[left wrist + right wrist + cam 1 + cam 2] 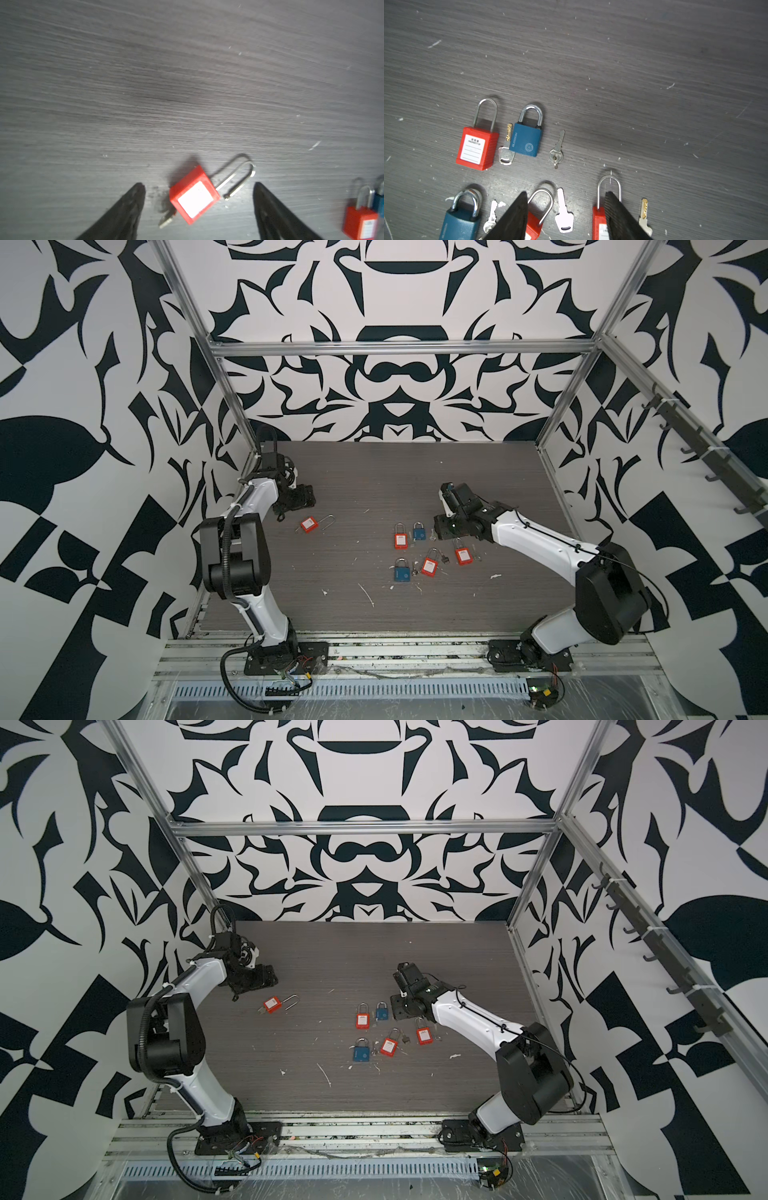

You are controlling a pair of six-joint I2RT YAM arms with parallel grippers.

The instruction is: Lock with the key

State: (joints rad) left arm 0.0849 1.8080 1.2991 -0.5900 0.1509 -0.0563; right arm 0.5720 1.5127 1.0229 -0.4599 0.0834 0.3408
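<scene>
Left gripper [197, 184] wide, empty, near red padlock [194, 197]; right gripper [566, 192] parted, empty. Looks light, rigid, slick: I'd pinch its flat sides.

on the bench [374, 481] a lone padlock [308, 524] is lying left of centre in both top views, with a key [166, 220] lying against its base. well apart, right of centre, two padlocks [400, 541] are lying side by side, three more padlocks [429, 566] are lying in a row below them, and loose keys [557, 148] are lying between and beside them.
</scene>
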